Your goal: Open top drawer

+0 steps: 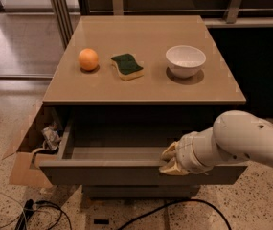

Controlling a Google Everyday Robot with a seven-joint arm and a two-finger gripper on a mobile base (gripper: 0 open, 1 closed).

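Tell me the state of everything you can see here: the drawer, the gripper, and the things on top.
top drawer: pulled out, grey interior showing, nothing visible inside
gripper: at the top drawer's front edge, towards its right end
orange: whole, resting on the tabletop
sponge: lying flat, green side up
bowl: upright, looks empty
lower drawer: shut
cardboard box: on the floor, flaps open

- The top drawer [121, 173] is dark grey, wide, and has no handle.
- It is open and sticks out from the front of the cabinet [145, 92], just under its flat top.
- Inside, it is a shallow grey box.
- The gripper [170, 160] is at the drawer's front edge, toward the right side.
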